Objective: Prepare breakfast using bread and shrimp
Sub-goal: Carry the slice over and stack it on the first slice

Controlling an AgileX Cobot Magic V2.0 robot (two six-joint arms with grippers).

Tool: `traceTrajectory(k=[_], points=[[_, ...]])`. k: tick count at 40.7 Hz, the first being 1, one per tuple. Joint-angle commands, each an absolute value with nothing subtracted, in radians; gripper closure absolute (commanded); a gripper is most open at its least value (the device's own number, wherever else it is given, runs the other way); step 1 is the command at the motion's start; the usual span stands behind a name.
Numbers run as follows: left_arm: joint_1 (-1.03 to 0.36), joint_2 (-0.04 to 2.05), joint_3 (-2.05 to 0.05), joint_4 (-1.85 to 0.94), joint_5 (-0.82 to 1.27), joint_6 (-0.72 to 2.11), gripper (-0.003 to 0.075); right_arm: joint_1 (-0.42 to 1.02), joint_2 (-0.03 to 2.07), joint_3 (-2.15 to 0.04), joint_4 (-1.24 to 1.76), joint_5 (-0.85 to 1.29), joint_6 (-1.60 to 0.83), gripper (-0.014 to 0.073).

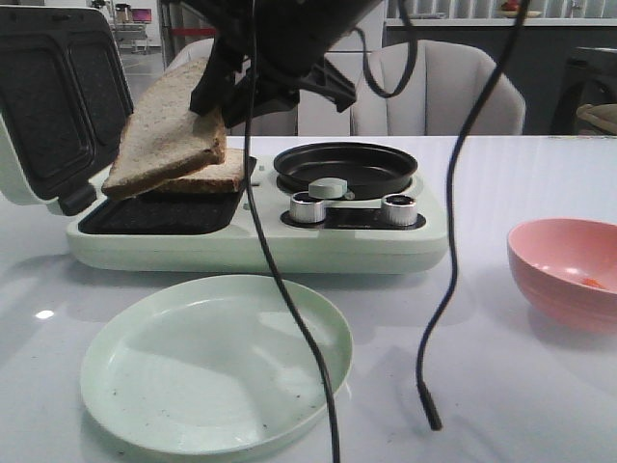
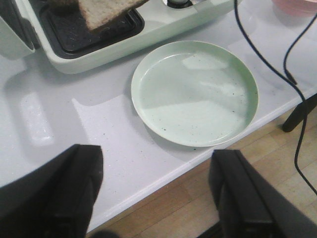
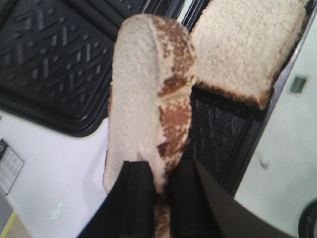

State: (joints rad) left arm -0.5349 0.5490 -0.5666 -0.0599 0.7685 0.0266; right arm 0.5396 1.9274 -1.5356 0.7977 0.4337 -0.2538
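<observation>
The right gripper (image 3: 161, 181) pinches one slice of bread (image 1: 166, 130) by its edge and holds it tilted above the open sandwich maker (image 1: 255, 236), its fingers pressed against both faces of the slice. A second slice (image 1: 207, 174) lies on the ribbed lower plate (image 1: 154, 214) of the appliance, partly beneath the raised one. The lid (image 1: 58, 96) stands open at the far left. Beside the sandwich bay sits a small round frying pan (image 1: 347, 166) above two silver knobs (image 1: 308, 207).

The left gripper (image 2: 153, 191) hangs with its jaws spread wide and empty over the table edge, near a pale green plate (image 2: 195, 94) that holds nothing. At the right, a pink bowl (image 1: 564, 270) shows a small orange speck inside, likely shrimp (image 1: 592, 282), though it is too small to be sure.

The step in hand appears to be handling the bread at the sandwich plate; whether the slice is going in or coming out cannot be told. The next move calls for keeping the slice level and clear of the hanging black cables (image 1: 289, 318).
</observation>
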Motion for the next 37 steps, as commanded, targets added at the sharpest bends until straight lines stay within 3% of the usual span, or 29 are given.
traceTrajectory(k=[1,6,8,16,20,27,37], points=[[-0.537,0.549,-0.596,-0.071,0.694,0.027,0.0211,0.54,1.937,-1.632,0.829,0.386,-0.263,0.0553],[-0.537,0.549,-0.596,-0.071,0.694,0.027,0.0211,0.54,2.002,-1.689,0.829,0.392,-0.263,0.0532],[-0.537,0.549,-0.596,-0.071,0.694,0.027,0.0211,0.54,2.017,-1.696,0.829,0.391,-0.263,0.0485],[-0.537,0.549,-0.596,-0.071,0.694,0.027,0.0211,0.537,2.041,-1.696,0.829,0.386,-0.263,0.0115],[-0.537,0.549,-0.596,-0.071,0.694,0.027,0.0211,0.534,2.041,-1.696,0.829,0.386,-0.263,0.0001],[-0.537,0.549,-0.596,-0.071,0.694,0.027,0.0211,0.515,2.026,-1.697,0.829,0.417,-0.263,-0.0001],[-0.537,0.549,-0.596,-0.071,0.694,0.027,0.0211,0.494,1.928,-1.697,0.742,0.567,-0.263,0.0068]])
